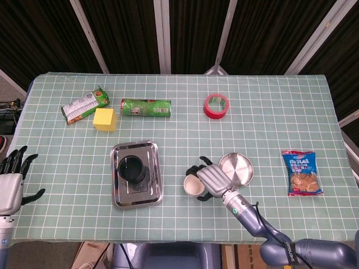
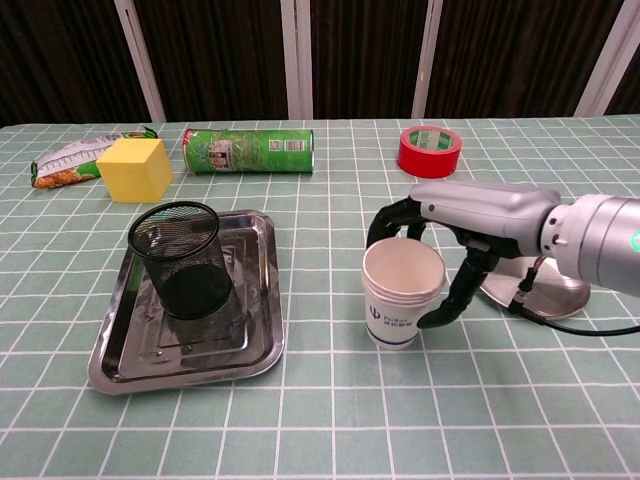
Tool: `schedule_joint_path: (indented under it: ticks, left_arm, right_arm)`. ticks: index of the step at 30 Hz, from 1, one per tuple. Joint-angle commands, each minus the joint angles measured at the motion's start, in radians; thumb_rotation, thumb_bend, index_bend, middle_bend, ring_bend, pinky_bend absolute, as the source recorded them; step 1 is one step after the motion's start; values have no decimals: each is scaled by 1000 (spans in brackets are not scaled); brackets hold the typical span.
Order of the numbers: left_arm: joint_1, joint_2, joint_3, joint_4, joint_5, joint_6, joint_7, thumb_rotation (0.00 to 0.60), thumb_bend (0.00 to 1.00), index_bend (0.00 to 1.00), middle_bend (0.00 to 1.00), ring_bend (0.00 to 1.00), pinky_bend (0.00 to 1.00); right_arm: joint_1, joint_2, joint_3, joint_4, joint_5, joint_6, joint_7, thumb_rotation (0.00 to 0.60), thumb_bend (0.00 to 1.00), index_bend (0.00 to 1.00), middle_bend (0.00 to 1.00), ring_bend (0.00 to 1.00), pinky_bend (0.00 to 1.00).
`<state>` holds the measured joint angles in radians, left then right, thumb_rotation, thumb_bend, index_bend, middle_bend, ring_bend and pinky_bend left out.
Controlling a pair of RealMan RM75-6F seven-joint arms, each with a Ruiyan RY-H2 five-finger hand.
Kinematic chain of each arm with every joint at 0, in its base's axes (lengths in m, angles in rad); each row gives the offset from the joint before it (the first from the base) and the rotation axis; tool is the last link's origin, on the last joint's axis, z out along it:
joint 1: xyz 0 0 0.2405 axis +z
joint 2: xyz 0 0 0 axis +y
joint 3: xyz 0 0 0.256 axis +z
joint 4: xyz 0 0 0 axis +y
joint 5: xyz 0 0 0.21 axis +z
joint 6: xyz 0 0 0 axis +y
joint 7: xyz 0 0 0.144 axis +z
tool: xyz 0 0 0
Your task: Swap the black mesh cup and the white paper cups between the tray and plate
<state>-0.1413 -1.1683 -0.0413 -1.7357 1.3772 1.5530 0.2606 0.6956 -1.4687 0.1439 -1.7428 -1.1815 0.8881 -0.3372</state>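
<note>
A stack of white paper cups (image 2: pixel 402 292) stands upright on the tablecloth between the tray and the plate, and shows again in the head view as cups (image 1: pixel 193 185). My right hand (image 2: pixel 462 222) reaches around the stack from the right. Its fingers (image 2: pixel 387 217) curve behind the rim and its thumb hangs close to the cup's right side, with no firm hold showing. The black mesh cup (image 2: pixel 186 258) stands upright in the steel tray (image 2: pixel 262 340). The round steel plate (image 1: pixel 238 167) lies bare just right of the hand. My left hand (image 1: pixel 11 180) hovers with spread fingers off the table's left edge.
At the back lie a red tape roll (image 2: pixel 429 151), a green chip can (image 2: pixel 248 149) on its side, a yellow block (image 2: pixel 135 168) and a snack bag (image 2: pixel 66 160). A blue snack packet (image 1: pixel 302 172) lies at the right.
</note>
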Motion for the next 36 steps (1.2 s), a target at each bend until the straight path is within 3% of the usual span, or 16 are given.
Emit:
schedule_joint_path:
  ticks: [1, 12, 20, 27, 36]
  left_arm:
    - [2, -1, -3, 0, 2, 0, -4, 600, 65, 178, 0, 0, 102]
    - [11, -1, -18, 4, 0, -5, -15, 600, 65, 184, 0, 0, 102]
    - [14, -2, -27, 7, -4, -8, -11, 600, 65, 183, 0, 0, 102]
    - [13, -11, -31, 6, -8, -17, 13, 600, 64, 185, 0, 0, 102]
    - [18, -22, -36, 3, -10, -13, 37, 600, 65, 186, 0, 0, 102]
  right_arm:
    - [1, -3, -3, -2, -4, 11, -7, 600, 121, 394, 387, 423, 128]
    - [-11, 14, -9, -24, -23, 64, -6, 600, 147, 456, 449, 468, 147]
    - [-44, 168, 52, -61, 10, 117, 56, 600, 148, 456, 449, 468, 147]
    - [-59, 290, 67, -43, 73, 66, 131, 600, 148, 456, 449, 468, 147]
    - [-66, 300, 40, 55, 77, -2, 223, 600, 148, 456, 449, 468, 147]
